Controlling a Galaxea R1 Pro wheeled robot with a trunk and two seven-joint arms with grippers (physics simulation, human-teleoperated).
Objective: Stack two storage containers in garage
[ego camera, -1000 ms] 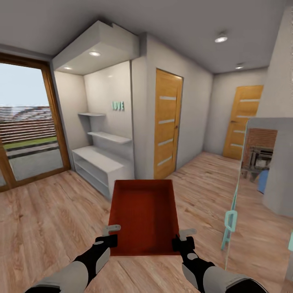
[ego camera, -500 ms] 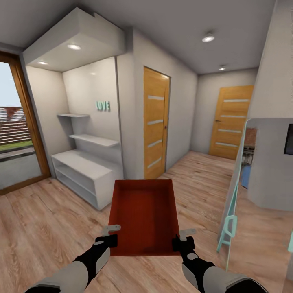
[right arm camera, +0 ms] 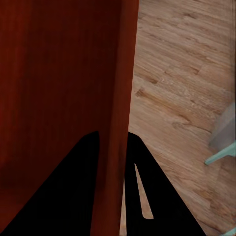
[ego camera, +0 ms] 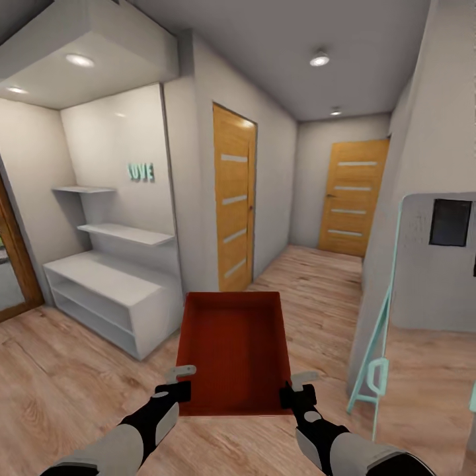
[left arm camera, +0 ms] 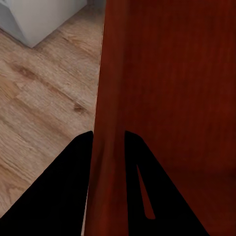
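An orange-red storage container (ego camera: 233, 350), open-topped and empty, hangs in front of me above the light wood-plank floor. My left gripper (ego camera: 180, 382) is shut on its left wall near the near corner, and my right gripper (ego camera: 296, 387) is shut on its right wall. In the left wrist view the container's wall (left arm camera: 110, 123) runs between the two dark fingers. The right wrist view shows the same: the bin's wall (right arm camera: 120, 108) pinched between the black fingers, wood floor beyond.
A white low shelf unit (ego camera: 112, 297) stands at the left, in an alcove with wall shelves. Two wooden doors (ego camera: 233, 198) (ego camera: 352, 197) line a hallway ahead. At the right, a mint-framed panel (ego camera: 377, 344) leans against a grey wall.
The whole view has swung to the right: the window has slid out at the left and the hallway has moved towards the middle. The container and both grippers keep their places in the picture.
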